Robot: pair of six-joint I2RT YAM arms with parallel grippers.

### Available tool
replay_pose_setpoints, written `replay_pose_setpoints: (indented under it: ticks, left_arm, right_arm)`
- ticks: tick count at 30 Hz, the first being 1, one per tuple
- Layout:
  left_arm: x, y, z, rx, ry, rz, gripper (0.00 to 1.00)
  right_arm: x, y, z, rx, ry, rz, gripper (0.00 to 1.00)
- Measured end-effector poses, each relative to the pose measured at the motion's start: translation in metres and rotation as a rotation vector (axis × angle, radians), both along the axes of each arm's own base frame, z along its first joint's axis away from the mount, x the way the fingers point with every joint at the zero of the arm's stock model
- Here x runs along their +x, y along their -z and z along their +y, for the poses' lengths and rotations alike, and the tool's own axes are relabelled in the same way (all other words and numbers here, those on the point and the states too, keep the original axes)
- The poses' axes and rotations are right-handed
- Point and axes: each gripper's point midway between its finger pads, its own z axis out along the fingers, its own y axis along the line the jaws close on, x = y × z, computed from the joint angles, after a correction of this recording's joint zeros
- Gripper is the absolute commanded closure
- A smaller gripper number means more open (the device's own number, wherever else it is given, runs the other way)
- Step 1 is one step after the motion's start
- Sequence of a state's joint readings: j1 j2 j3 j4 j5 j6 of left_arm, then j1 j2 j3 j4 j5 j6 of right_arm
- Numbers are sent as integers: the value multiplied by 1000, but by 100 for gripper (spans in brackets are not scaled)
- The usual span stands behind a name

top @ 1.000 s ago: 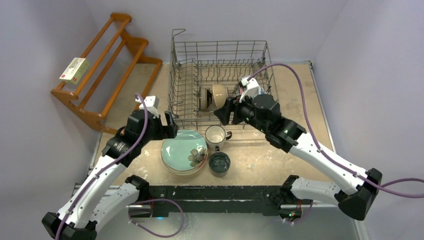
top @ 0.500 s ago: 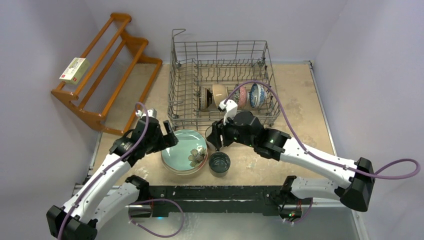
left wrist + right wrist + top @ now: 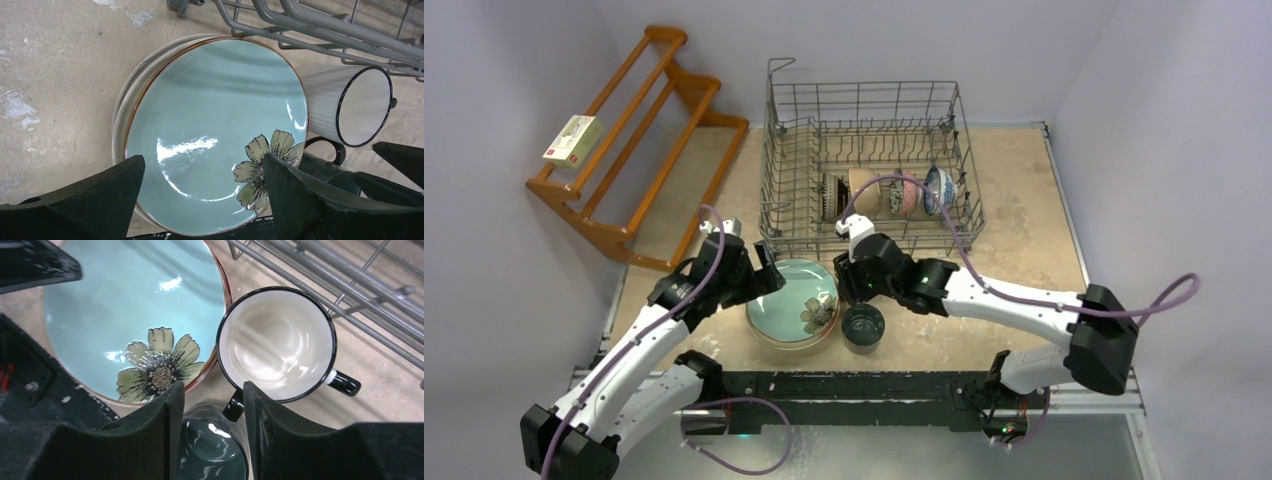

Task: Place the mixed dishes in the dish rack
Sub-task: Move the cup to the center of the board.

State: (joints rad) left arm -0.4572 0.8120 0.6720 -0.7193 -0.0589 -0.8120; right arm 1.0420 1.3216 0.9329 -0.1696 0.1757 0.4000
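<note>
Teal mug (image 3: 212, 455) nearest: upright, nothing in it, just beside the plate stack (image 3: 118, 135). My right claw (image 3: 212, 400) hangs over the white mug, jaws half apart, gripping nothing. The teal mug's black handle shows between my fingers; the white mug stands upright and empty, just short of the dish rack (image 3: 869, 120). My left claw (image 3: 202, 162), spread wide and empty, straddles the green flowered plate (image 3: 210, 115) topping the stack. The rack beyond holds four bowls (image 3: 884, 193) on edge, one row.

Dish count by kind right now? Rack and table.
Small ceramic bowls in grey wire dish rack (dark, beige, pink, blue): 4
Ceramic mugs (white mug, dark teal mug): 2
Stacked round plates, mint green on top: at least 2 visible
Total: at least 8
</note>
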Motion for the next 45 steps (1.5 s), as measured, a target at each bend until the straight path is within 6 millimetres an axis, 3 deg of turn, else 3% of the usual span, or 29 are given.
replay_pose_setpoints:
  ticks: [4,11,17,19,26,36,45]
  left_arm:
    - [0,0,0,-2,2,0,14]
    - [1,-3,-2,-7,10,-15,14]
    - [1,-5,-5,-21,23,-23,14]
    - [2,-6,-6,-26,26,-28,14]
    - [1,-9,-6,-31,31,-38,14]
    - [1,-10,-6,-34,37,-41,13]
    - [0,-10,-8,-41,44,-39,13]
  right_arm:
    - [3,20,7,-73,10,6,57]
    - [15,24,22,-116,44,-33,62]
    - [24,36,23,-172,78,-48,67]
    - [24,43,19,-204,87,-46,71]
    - [25,49,13,-242,108,-53,99]
    - [21,45,-1,-254,178,-40,100]
    - [-6,48,-45,-265,255,40,100]
